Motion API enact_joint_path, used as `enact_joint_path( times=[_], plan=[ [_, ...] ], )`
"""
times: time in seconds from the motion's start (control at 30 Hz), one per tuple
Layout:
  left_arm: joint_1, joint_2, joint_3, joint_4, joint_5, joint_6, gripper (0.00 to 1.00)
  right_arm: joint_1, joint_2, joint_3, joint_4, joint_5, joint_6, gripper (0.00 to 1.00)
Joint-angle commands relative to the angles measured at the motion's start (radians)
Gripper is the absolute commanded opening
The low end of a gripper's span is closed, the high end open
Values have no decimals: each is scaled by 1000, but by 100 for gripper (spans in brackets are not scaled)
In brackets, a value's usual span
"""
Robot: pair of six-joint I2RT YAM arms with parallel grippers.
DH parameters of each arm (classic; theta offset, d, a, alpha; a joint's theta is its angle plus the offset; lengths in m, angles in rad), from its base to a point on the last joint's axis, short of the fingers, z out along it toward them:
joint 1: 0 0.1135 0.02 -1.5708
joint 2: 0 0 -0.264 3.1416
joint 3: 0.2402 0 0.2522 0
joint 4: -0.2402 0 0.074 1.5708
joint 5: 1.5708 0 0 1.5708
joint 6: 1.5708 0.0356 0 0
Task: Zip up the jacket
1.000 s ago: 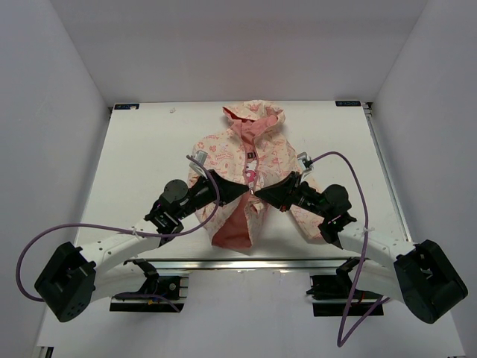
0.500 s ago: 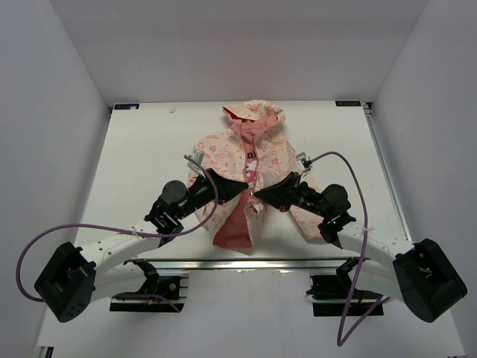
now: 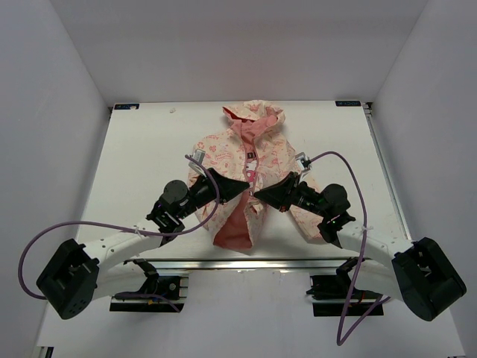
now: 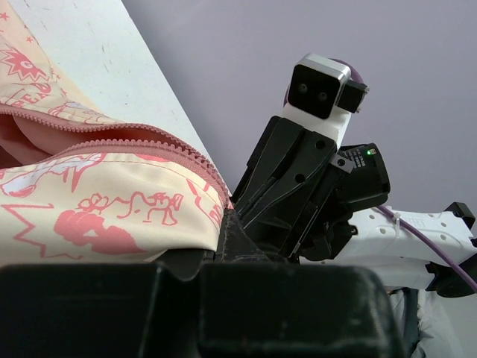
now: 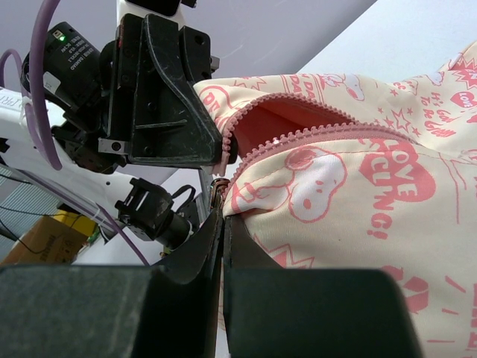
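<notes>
Top view: the jacket (image 3: 250, 160) lies flat in the middle of the table (image 3: 141, 149), hood away from the arm bases. Its lower front falls open on the pink lining (image 3: 235, 227). The left gripper (image 3: 244, 189) and right gripper (image 3: 261, 192) meet tip to tip at the front opening, about halfway down the zip (image 3: 251, 168).

Over the last second almost nothing has changed. Both grippers stay at the same spot on the front, shifted up the garment only by a trace, and the cloth lies as it did. By this reading the closing stroke has not started, and the arms are still settling the two zip ends together.

Left wrist view: the left gripper (image 4: 226, 227) has its jaws closed on the edge of one front panel, and the right gripper's body (image 4: 298, 194) is close opposite.

Right wrist view: the right gripper (image 5: 222, 224) has its jaws pressed narrow on the other panel's edge. The teeth (image 5: 298, 134) of the two sides are still parted. A small metal piece near the tips may be the slider, though this cannot be confirmed.
</notes>
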Motion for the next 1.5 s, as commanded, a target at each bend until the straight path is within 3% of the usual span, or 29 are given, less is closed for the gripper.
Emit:
enact_joint_path(
  times=[0.0, 1.0, 1.47],
  plan=[
    [2, 4, -2, 48, 16, -8, 0, -2, -1, 45, 91, -8, 0, 0],
    [-1, -54, -42, 62, -22, -22, 0, -2, -39, 47, -11, -2, -40, 0],
    [-7, -18, -48, 102, -3, -39, 0, -2, -33, 44, 48, 9, -15, 0]
  ],
)
